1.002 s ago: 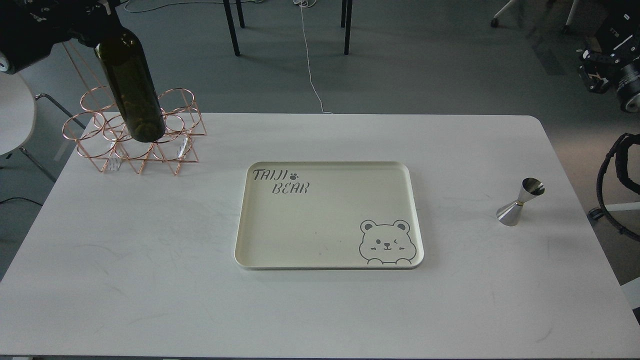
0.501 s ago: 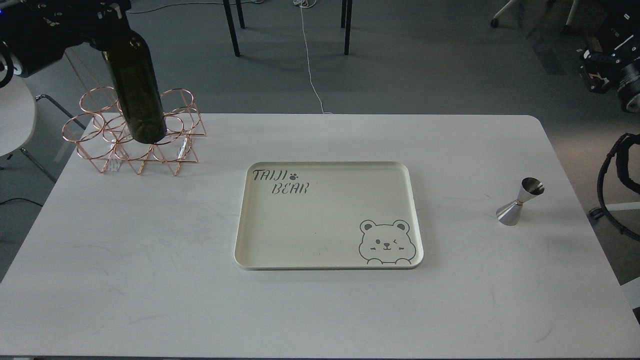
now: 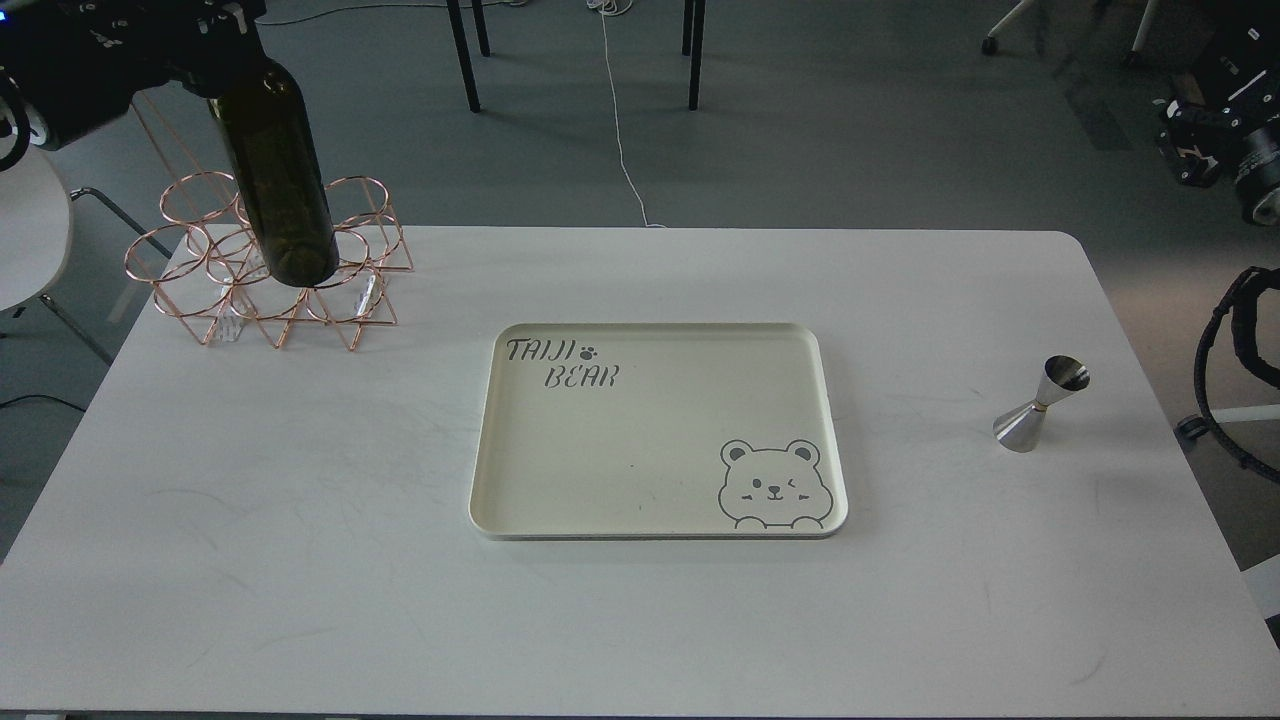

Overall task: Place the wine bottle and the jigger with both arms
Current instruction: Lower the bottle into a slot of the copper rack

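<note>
A grey carpeted floor with chair legs and a trailing white cable lies behind the white rectangular desk (image 3: 300, 560), which carries a cream rectangular tray printed with a bear (image 3: 655, 430) at its centre.

The tall dark olive-green glass wine bottle (image 3: 278, 180) hangs at the far left, its neck going up into the left end effector (image 3: 215, 45), a black mass at the top left corner that appears closed around the neck; the fingers themselves cannot be told apart. The bottle's long axis is close to upright, with the base tipped slightly toward the right. Its base sits in front of the copper wire rack of rings (image 3: 270, 270), apparently clear of the desk. The tray lies to the right of the bottle and nearer the robot, well apart from it, so the carry likely runs that way.

The small shiny silver hourglass-shaped jigger (image 3: 1040, 405) stands on the desk, leaning in this view, well right of the tray and untouched. The right end effector (image 3: 1215, 140) is at the far right edge, off beyond the desk and well apart from the jigger; whether its fingers are spread I cannot tell. It is the nearer arm to the jigger.

Against the picture a second ago, the bottle has shifted a little rightward and downward. The jigger, tray and rack have not moved.
</note>
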Robot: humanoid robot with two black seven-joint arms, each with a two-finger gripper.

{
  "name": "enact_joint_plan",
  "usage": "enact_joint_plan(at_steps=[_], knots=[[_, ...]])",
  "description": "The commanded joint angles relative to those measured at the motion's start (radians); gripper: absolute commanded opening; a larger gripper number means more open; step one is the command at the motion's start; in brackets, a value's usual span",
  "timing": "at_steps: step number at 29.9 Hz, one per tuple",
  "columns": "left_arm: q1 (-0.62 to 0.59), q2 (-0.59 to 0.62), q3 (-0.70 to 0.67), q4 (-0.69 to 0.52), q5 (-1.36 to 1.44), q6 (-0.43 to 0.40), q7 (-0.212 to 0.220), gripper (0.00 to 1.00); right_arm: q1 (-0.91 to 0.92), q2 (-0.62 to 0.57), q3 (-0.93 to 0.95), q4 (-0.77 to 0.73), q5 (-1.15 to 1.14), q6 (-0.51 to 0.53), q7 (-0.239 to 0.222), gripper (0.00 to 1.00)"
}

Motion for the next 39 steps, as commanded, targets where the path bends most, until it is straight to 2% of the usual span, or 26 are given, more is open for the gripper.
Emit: enact_joint_plan(at_steps=[1,27,39], knots=[[-0.004,-0.001,0.000,0.000,0.000,0.001,0.002,0.11,0.000,0.000,0.000,-0.002,0.000,0.000,0.000,0.97],[-0.027,-0.010,0.005,0.000,0.000,0.002,0.005,0.11,0.000,0.001,0.000,0.000,0.000,0.000,0.000,0.97],[-0.010,-0.056,0.008,0.052,0.006,0.022,0.005,0.11,0.000,0.000,0.000,0.000,-0.002,0.000,0.000,0.97]])
